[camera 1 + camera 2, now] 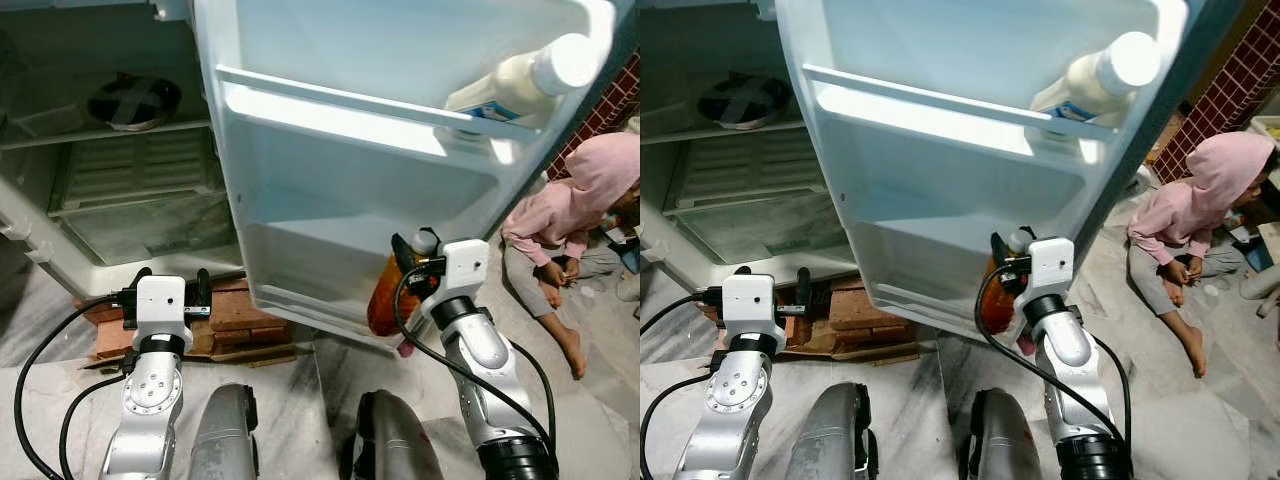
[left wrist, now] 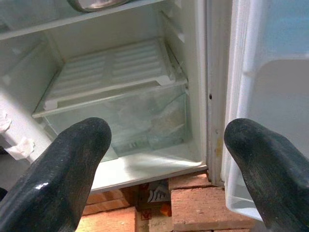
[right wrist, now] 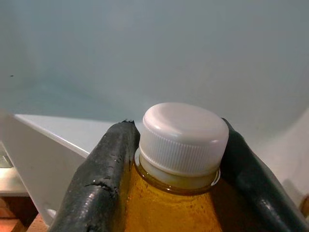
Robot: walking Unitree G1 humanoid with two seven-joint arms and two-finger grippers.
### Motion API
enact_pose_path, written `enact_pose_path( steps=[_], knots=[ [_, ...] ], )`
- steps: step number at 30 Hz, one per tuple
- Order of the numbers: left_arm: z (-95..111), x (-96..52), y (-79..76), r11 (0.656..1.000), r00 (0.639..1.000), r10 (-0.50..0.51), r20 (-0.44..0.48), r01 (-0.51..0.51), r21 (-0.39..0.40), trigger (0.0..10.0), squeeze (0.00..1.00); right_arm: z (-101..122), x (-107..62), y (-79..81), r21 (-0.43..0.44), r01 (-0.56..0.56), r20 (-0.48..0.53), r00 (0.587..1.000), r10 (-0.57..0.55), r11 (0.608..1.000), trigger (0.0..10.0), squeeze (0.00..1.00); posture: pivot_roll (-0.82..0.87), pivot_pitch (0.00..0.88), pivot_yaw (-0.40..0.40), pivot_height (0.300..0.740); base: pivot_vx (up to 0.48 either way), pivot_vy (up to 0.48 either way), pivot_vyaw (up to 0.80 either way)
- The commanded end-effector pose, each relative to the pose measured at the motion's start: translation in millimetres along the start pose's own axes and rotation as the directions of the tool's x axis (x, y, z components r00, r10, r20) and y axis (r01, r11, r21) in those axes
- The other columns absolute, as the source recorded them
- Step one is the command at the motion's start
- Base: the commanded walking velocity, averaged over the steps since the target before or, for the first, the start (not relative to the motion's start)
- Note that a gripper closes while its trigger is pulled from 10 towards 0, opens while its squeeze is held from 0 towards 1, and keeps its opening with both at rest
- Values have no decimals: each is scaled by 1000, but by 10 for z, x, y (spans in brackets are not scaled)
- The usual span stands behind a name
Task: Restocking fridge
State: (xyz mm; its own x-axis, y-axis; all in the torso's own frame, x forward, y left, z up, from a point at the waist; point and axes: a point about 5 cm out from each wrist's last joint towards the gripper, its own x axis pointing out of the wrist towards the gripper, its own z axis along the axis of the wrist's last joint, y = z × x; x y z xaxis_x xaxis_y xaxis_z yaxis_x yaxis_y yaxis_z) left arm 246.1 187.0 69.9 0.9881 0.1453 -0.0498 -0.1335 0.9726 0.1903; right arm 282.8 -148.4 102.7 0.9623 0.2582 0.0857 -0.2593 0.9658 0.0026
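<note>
Right wrist view: the right gripper (image 3: 176,159) clamps an amber-filled bottle (image 3: 169,208) just under its white cap (image 3: 183,137), at the fridge door's lowest shelf (image 1: 300,262). Full, smooth plastic likely slips. Left gripper (image 2: 169,169) hangs open.

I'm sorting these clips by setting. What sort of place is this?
Most likely a lived-in home, at an open fridge. The fridge door stands open with a white bottle in its rack, the fridge rests on bricks on a marble floor, and a person sits nearby.
</note>
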Motion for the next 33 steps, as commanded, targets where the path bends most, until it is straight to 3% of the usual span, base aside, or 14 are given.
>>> enact_pose_path(
  steps=[1, 14, 27, 33],
  knots=[
    [-36, -22, 20, 1000, 1000, 10, -21, -10, 9, 10000, 0, 25, 4, -8, 7, 1, 14, 1000, -2, 1000, 10000, 0, 91, 131, -43, 605, 0, 0, 0],
    [-39, -22, 16, 1000, 1000, 6, -22, -6, 9, 10000, 0, 37, 18, 10, 9, -4, 30, 1000, 4, 1000, 10000, 0, 92, 128, -42, 528, 0, 0, 0],
    [-28, -9, 101, 998, 999, 49, -8, -48, 34, 10000, 0, 46, 99, 96, 5, -44, 38, 998, 44, 999, 10000, 0, 110, 139, -37, 528, 0, 0, 0],
    [-9, -6, 100, 998, 999, 47, 1, -47, 43, 10000, 0, 93, 196, 197, -34, -112, 65, 991, 114, 993, 10000, 0, 117, 149, -34, 528, 0, 0, 0]
  ],
)
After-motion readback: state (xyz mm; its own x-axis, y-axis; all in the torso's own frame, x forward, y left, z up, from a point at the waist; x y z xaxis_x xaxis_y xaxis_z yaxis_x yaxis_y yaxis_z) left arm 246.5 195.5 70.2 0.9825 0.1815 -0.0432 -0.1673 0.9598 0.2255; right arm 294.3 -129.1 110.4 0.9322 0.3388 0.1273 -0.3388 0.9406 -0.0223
